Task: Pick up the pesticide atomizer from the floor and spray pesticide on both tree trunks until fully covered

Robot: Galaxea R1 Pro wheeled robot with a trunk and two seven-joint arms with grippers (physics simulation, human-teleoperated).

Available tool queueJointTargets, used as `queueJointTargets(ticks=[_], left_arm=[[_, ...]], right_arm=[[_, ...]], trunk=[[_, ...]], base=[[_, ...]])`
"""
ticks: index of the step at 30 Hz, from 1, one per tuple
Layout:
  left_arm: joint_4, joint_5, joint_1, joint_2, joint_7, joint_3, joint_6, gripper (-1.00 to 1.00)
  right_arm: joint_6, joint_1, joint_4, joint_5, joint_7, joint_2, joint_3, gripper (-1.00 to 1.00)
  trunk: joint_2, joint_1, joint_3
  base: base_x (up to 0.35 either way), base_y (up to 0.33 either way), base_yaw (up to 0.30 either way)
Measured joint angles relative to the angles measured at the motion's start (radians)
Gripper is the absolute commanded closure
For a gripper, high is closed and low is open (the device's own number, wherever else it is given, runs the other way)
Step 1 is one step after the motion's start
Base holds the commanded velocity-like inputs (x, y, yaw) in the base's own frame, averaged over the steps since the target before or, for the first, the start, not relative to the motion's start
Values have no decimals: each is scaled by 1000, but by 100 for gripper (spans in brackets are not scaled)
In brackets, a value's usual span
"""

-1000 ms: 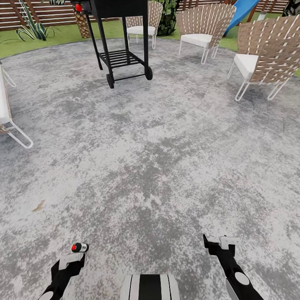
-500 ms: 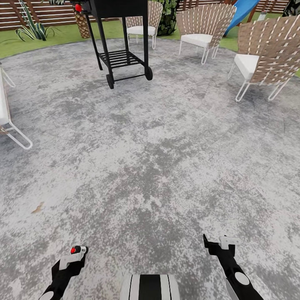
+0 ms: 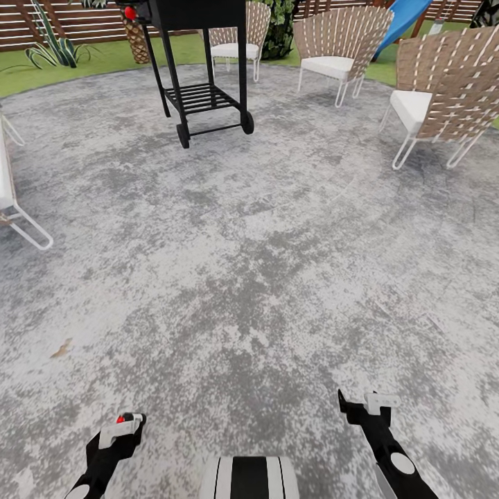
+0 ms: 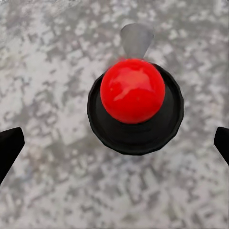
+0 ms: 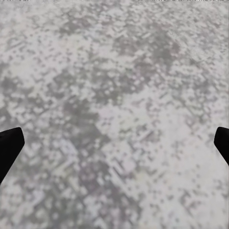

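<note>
Fingers [image 4: 10, 145] of the left gripper [image 4: 114, 148] stand wide apart, their black tips at the two side edges of the left wrist frame, with the atomizer [image 4: 133, 102] between them and touching neither. From that camera the atomizer is seen end-on: a round red cap sits in the middle of a black disc, and a pale grey nub pokes out beyond it toward the top of the frame. It stands on the mottled grey floor [image 4: 47, 57].

In the head frame the atomizer [image 3: 123, 418] is a small dark thing with a red spot at the lower left, right at the tip of the left gripper [image 3: 119, 431], whose white-and-black body partly covers it. The right gripper [image 3: 367, 405] hangs at the lower right over bare floor [image 3: 249, 277]; in the right wrist frame its fingers [image 5: 9, 148] are likewise spread to the side edges, holding nothing.

Beyond the arms the grey speckled floor fills most of the head frame. A black wheeled grill [image 3: 201, 62] with a red knob stands at the upper middle left. Woven chairs [image 3: 339, 41] with white seats and wire legs stand along the top and upper right, and part of another chair [image 3: 21, 229] shows at the left edge. Green lawn [image 3: 83, 62], a slatted brown fence [image 3: 62, 21], a spiky plant [image 3: 55, 48] and a blue slide [image 3: 402, 17] line the top edge.
</note>
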State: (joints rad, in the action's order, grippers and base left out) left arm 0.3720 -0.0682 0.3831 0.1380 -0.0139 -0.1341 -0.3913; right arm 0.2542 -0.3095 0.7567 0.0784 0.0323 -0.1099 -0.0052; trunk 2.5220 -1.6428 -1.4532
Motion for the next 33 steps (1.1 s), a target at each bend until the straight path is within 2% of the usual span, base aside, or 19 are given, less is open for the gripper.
queueJointTargets(ticks=[27, 33], left_arm=[[0, 0, 0, 0, 0, 1, 0, -100], [0, 0, 0, 1, 0, 1, 0, -100]], right_arm=[[0, 0, 0, 0, 0, 0, 0, -100], [0, 0, 0, 0, 0, 0, 0, -100]], trunk=[[0, 0, 0], [0, 0, 7]], base=[[4, 0, -22], [0, 0, -47]])
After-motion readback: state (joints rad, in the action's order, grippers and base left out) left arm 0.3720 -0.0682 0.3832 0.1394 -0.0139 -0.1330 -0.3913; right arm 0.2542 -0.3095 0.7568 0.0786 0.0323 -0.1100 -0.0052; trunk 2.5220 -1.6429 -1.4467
